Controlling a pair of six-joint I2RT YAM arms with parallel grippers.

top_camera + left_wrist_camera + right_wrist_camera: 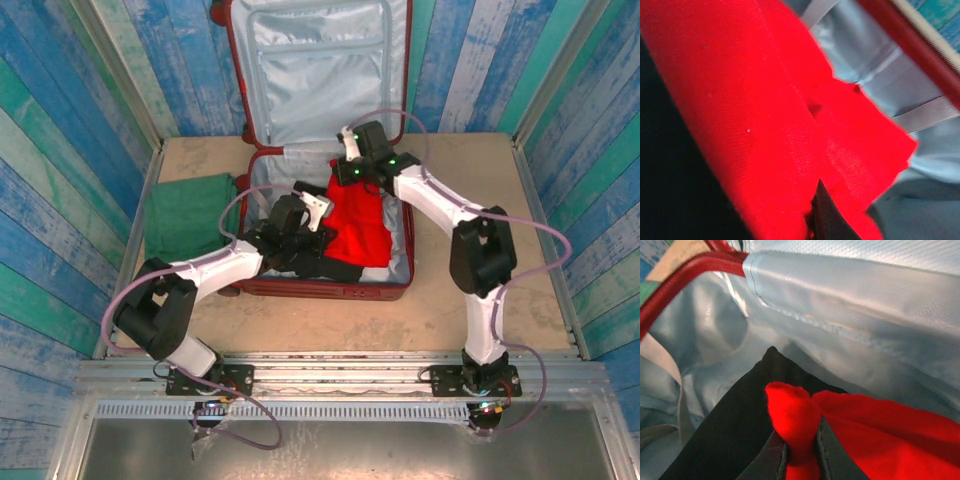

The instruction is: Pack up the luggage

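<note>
The right gripper (801,456) is clamped on a bunched corner of the red cloth (880,435), which stands up between its dark fingers (832,462). The left gripper (318,210) is closed on the cloth's opposite edge. Its wrist view shows one finger (824,212) poking out of the red folds, the other hidden.

Under the red lies a black cloth (730,435), hard to tell from the left arm's dark links from above. Both cloths sit in the base of the luggage (330,290), which lies open mid-table (450,300). Its long axis runs left to right. The lid (310,60) is raised at the far end, lining toward them, its top cut off by the frame. A grey strap (927,114) crosses the lining. A green cloth (190,215) lies just left of the luggage. Both arms reach over the base, covering part of it.
</note>
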